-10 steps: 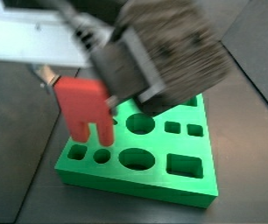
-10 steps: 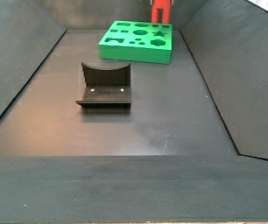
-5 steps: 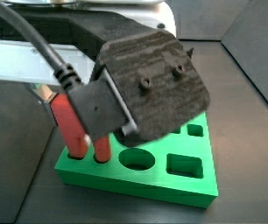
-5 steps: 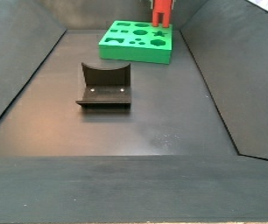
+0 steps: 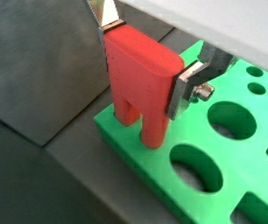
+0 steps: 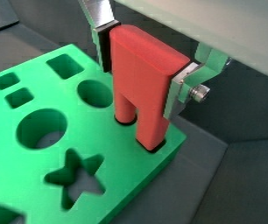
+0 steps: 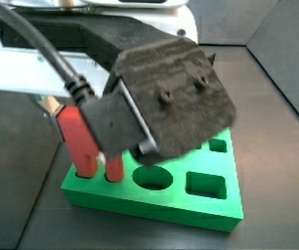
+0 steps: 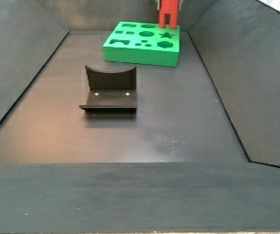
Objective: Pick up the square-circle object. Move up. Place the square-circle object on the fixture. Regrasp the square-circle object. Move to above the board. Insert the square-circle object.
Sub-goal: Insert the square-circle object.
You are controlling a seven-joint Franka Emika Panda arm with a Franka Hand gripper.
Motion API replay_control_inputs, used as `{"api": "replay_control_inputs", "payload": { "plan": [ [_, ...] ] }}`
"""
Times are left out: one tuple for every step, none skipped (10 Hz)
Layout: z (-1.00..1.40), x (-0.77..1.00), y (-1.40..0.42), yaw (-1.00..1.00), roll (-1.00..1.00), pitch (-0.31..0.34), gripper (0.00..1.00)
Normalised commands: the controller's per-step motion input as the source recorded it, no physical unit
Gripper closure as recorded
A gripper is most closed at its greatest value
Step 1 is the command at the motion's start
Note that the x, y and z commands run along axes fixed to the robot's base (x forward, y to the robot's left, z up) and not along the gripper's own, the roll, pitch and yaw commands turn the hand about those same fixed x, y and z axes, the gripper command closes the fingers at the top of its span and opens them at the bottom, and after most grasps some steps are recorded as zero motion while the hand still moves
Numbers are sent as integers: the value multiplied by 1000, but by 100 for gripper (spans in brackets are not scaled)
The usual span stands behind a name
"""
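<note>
The red square-circle object (image 5: 137, 87) (image 6: 143, 96) stands upright with its narrow sides clamped between the fingers. My gripper (image 5: 146, 61) (image 6: 144, 66) is shut on its upper part. Its two legs point down onto a corner of the green board (image 5: 160, 171) (image 6: 130, 175). The round leg's end sits in a small round hole, and the squarer leg meets the board beside it. In a side view the object (image 7: 76, 137) stands at the board's (image 7: 152, 205) near left corner, beside the large dark gripper body. From farther away the object (image 8: 168, 11) shows above the board (image 8: 136, 55). The fixture (image 8: 108, 90) stands apart, holding nothing.
The board has further cut-outs: circles, squares and a star (image 6: 78, 175). Dark sloping walls (image 8: 26, 82) enclose the dark floor. A thick black cable (image 7: 48, 54) runs along the arm above the board.
The gripper has come down with the red object. A second ago its legs hung above the board; now their ends are at the board's holes. Hardly any motion in the last half second.
</note>
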Motion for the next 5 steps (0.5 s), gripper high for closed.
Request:
{"api": "replay_control_inputs", "payload": {
  "plan": [
    [-366,-60,234,100,60,-31,100],
    [-460,-246,3,63,0,-123,100],
    [-483,-194,-63,34,0,-126,100],
    [-449,-163,-200,0,0,-124,100],
    [-509,-151,-183,0,0,-129,100]
  ]
}}
